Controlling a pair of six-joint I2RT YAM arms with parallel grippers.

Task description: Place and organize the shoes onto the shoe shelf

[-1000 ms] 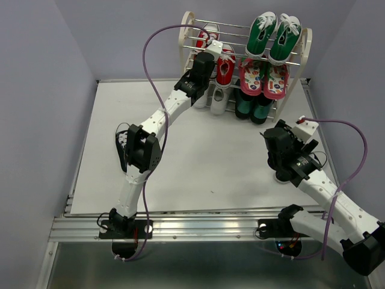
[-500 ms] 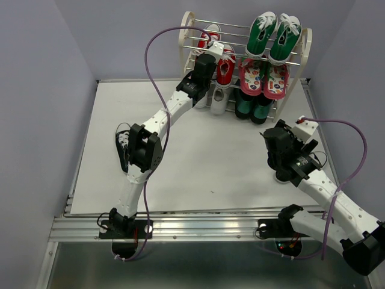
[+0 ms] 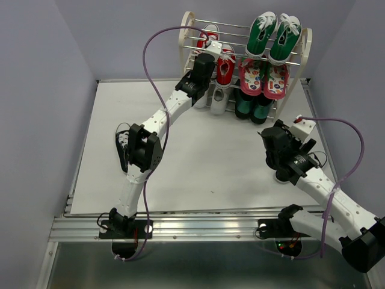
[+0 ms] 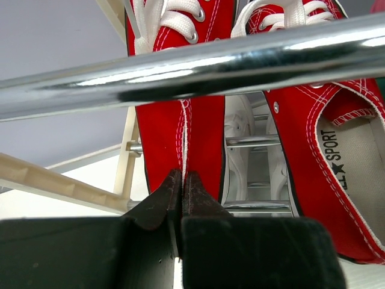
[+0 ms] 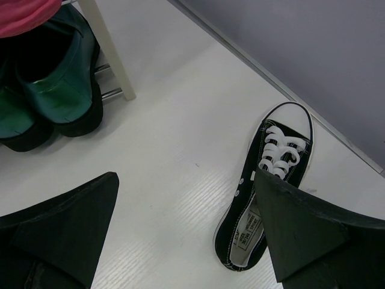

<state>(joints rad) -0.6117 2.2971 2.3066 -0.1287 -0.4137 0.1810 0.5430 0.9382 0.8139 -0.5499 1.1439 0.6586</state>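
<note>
Left gripper (image 4: 181,179) closed (against red shoe (image 4: 174,120)), right gripper (image 5: 185,176) wide; black shoe (image 5: 274,150) below

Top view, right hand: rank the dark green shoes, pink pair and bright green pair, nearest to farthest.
Nearest the right hand first:
1. dark green shoes, bottom tier
2. pink pair, middle tier
3. bright green pair, top tier

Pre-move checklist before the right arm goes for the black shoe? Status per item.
1. ok: red shoes sit on the shoe shelf.
2. cannot tell: left gripper free of them; jaws shut at a heel.
3. ok: right gripper open.
4. not ok: black shoe centred under it; it lies toward one finger.
5. cannot tell: second black shoe reachable; left arm partly hides it.
6. cannot tell: free shelf space for black pair.
</note>
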